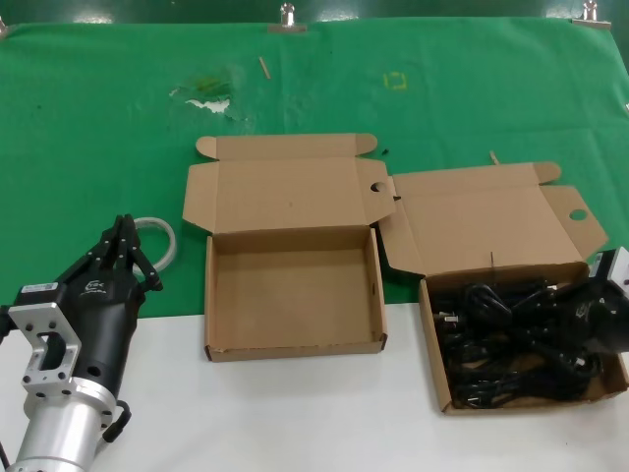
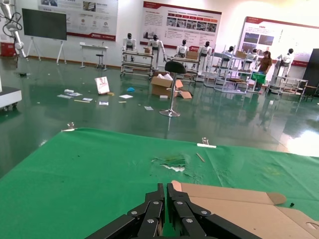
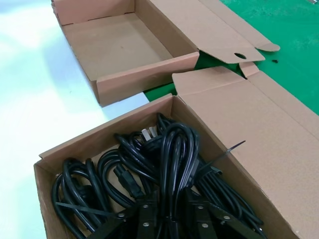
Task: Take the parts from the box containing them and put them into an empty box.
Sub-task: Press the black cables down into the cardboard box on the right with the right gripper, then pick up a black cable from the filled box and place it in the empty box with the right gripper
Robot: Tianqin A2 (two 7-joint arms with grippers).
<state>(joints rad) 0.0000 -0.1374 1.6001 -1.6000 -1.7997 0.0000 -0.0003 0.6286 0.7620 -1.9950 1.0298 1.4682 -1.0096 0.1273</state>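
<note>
right gripper (image 3: pixel 172 211): fingers closing on a cord (image 3: pixel 174 154) in full box (image 3: pixel 107 132) | left gripper (image 1: pixel 123 246): fingers closed, empty box (image 1: pixel 295 344) beside

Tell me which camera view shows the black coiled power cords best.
The right wrist view: the black coiled power cords fill its foreground inside their brown cardboard box, loops and ties distinct. The head view shows them as a dark tangle, partly behind the right gripper. The left wrist view shows none.
</note>
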